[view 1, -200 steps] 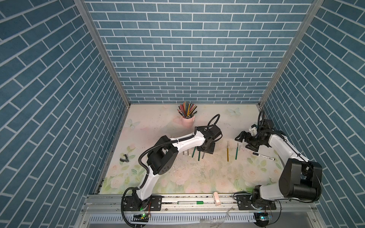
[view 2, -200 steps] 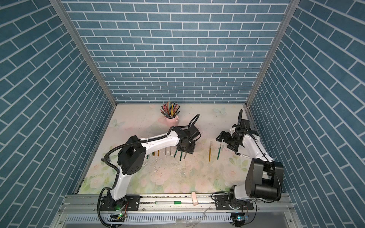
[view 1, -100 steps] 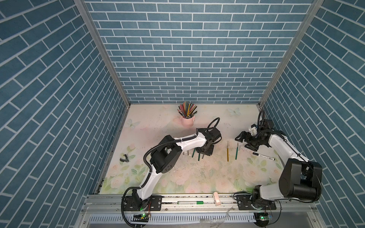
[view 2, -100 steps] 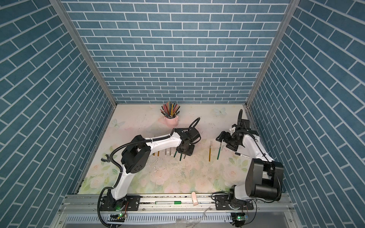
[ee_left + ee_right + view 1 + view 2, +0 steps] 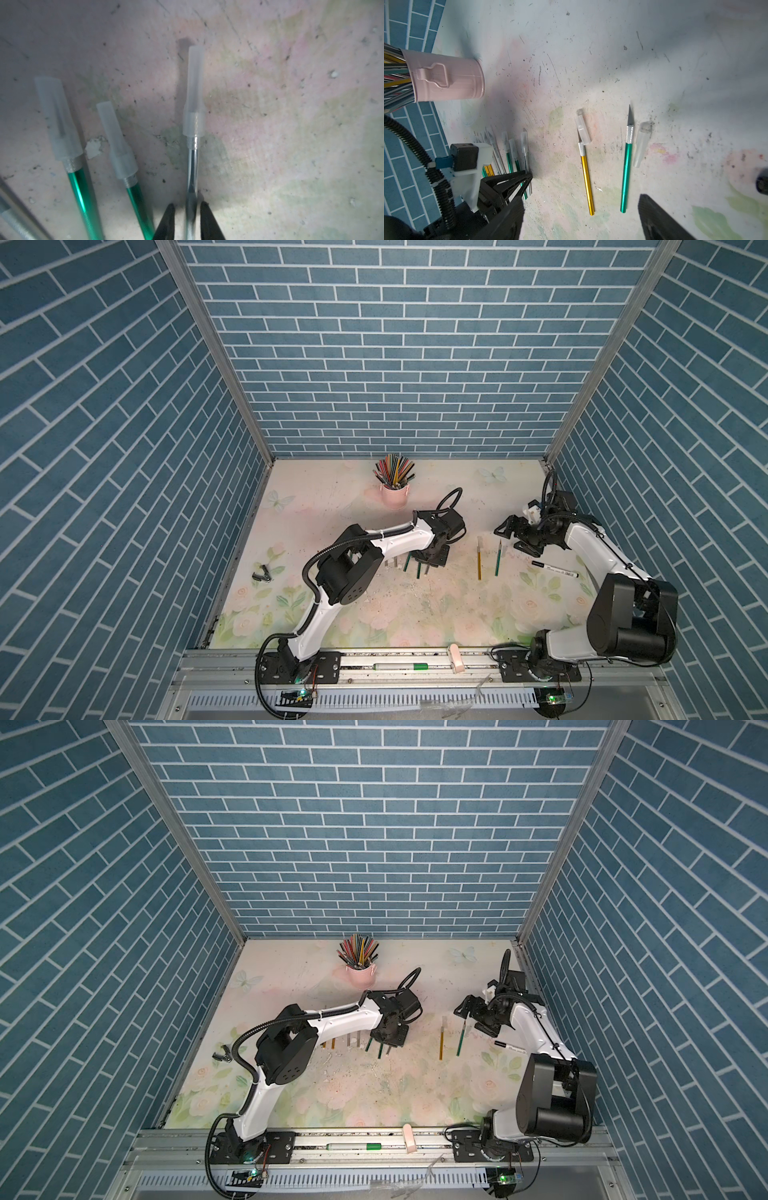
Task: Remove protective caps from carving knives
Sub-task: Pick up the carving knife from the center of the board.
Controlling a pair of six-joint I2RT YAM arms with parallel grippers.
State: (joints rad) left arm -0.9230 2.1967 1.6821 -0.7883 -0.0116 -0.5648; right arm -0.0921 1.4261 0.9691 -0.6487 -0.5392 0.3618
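Observation:
A silver carving knife [image 5: 192, 170] lies on the floral mat, a whitish protective cap [image 5: 193, 93] on its blade. My left gripper [image 5: 188, 207] is not yet shut on its handle, fingers apart on either side. Beside it lie two green knives, both capped [image 5: 59, 118] [image 5: 116, 141]. In both top views the left gripper [image 5: 430, 562] [image 5: 386, 1038] stands over the row of knives. My right gripper [image 5: 583, 220] [image 5: 513, 537] is open and empty. Ahead of it lie a gold knife [image 5: 586, 176] with its cap [image 5: 583, 129] askew over the blade, and a bare-bladed green knife [image 5: 626, 166] beside a loose cap [image 5: 641, 145].
A pink cup of coloured pencils [image 5: 395, 489] stands at the back of the mat. A white marker with a black cap [image 5: 555, 570] lies near the right arm. A small black clip [image 5: 262, 574] sits at the left edge. A marker [image 5: 401, 666] and a pale block [image 5: 456, 659] rest on the front rail.
My left gripper has come down over the row of knives and its jaws straddle the silver knife's handle. The right arm has stayed in place, jaws wide.

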